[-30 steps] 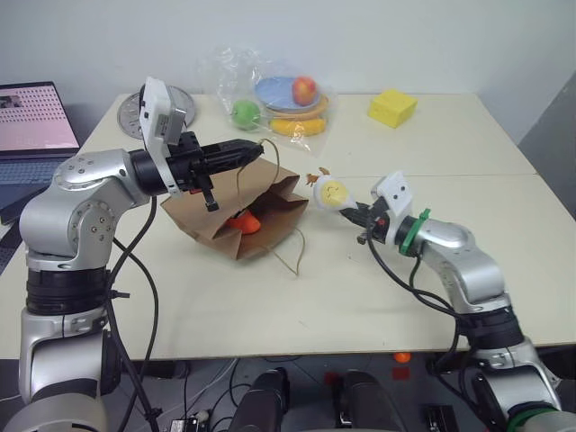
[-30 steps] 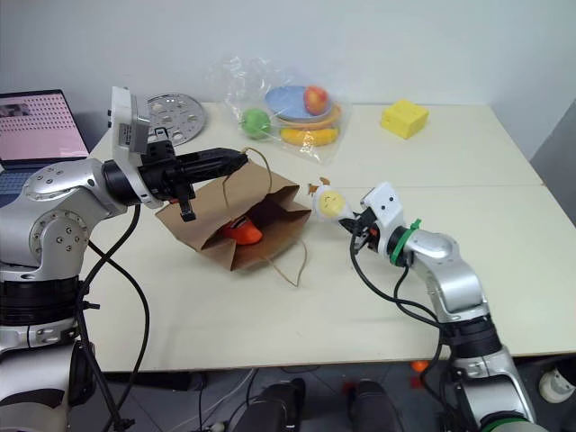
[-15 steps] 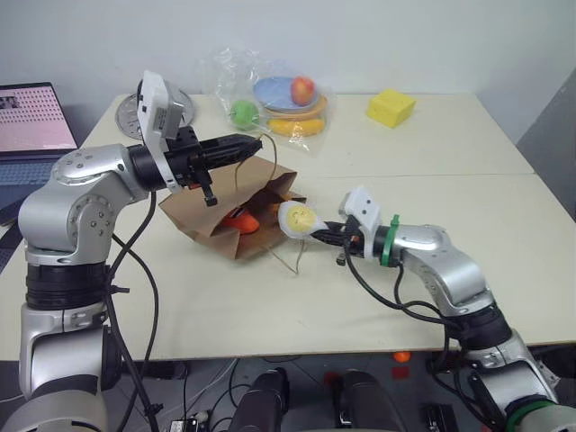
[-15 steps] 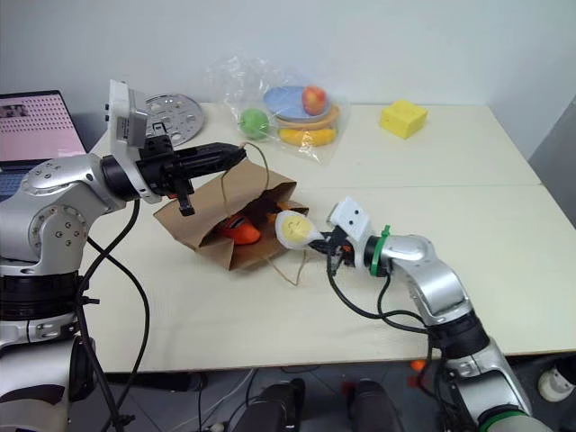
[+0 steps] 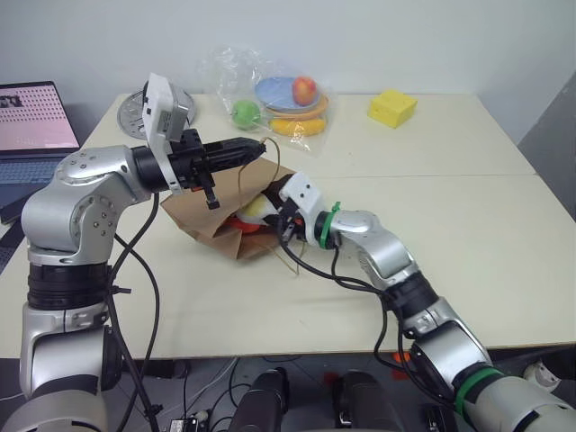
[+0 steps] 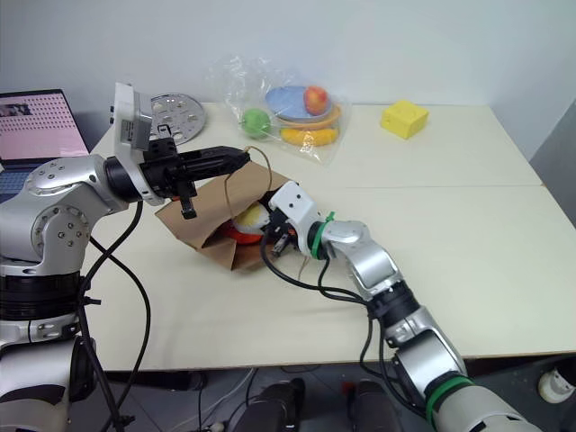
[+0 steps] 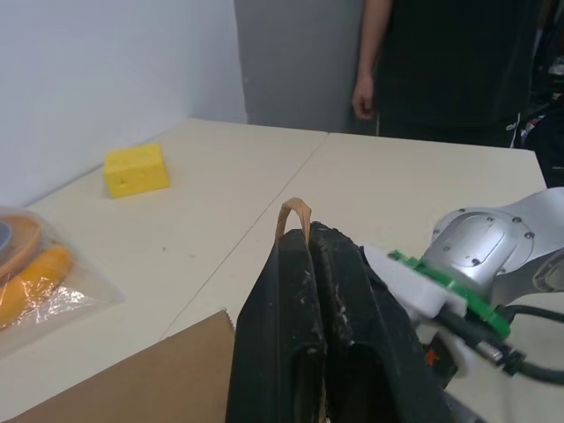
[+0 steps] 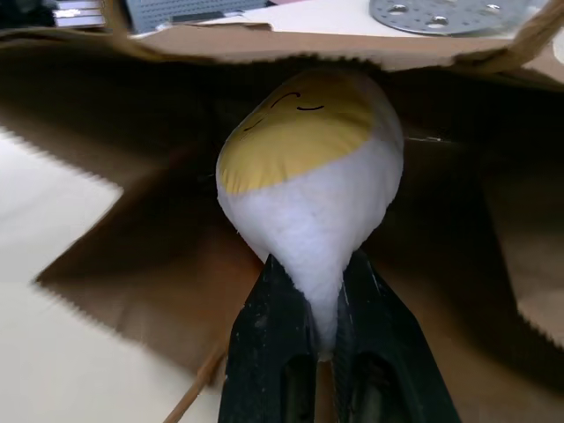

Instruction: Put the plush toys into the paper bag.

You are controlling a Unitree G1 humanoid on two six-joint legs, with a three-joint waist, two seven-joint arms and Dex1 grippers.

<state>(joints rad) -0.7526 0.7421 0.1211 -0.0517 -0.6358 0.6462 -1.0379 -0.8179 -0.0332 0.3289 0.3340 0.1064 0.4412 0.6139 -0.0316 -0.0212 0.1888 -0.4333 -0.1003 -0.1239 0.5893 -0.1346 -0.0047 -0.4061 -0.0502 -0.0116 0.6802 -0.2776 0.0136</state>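
The brown paper bag lies on its side on the table, its mouth facing right. My left gripper is shut on the bag's upper loop handle and holds that side of the mouth up. The orange carrot plush lies inside the bag. My right gripper is shut on the white-and-pale-yellow plush, which sits in the bag's mouth above the carrot. The bag's other handle trails loose on the table.
A clear plastic bag of fruit with a plate lies at the back of the table, a yellow sponge block to its right, a perforated metal disc to its left. A laptop stands off the left edge. A person stands beyond the table.
My right arm has swung left across the table, carrying the white-and-yellow plush from right of the bag into its mouth. The left gripper has kept still on the handle.
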